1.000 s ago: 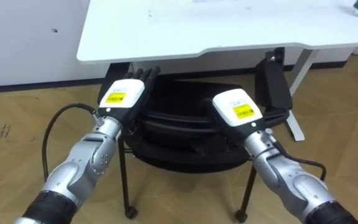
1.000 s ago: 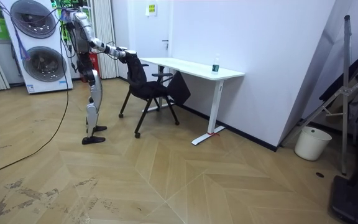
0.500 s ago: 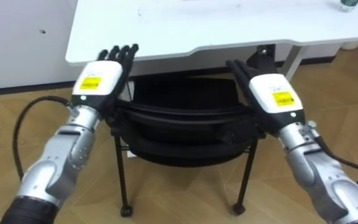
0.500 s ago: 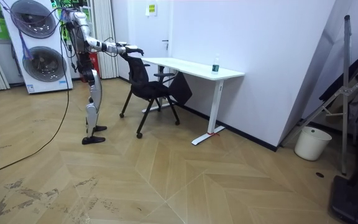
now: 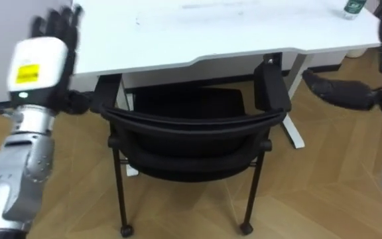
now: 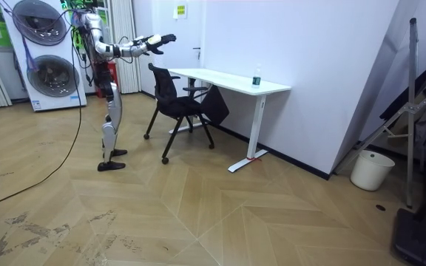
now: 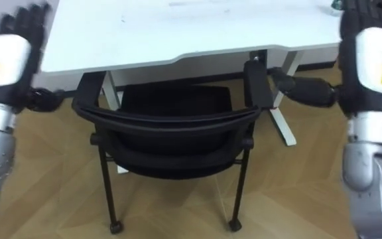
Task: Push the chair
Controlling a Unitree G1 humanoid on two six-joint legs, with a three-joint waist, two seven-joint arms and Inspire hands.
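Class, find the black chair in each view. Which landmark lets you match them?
Left eye view: chair at centre, before the white desk.
Right eye view: chair just left of centre.
Room view: chair upper left, before the robot.
Shared landmark: the white desk.

The black chair point(image 5: 191, 136) stands upright, seat seemingly partly under the desk.

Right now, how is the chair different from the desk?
The chair is black; the desk is white. The chair is taller, its seat partly under the desk's top. The chair stands on thin legs with little wheels; the desk on a white leg with a flat foot. Both stand on the wooden floor.
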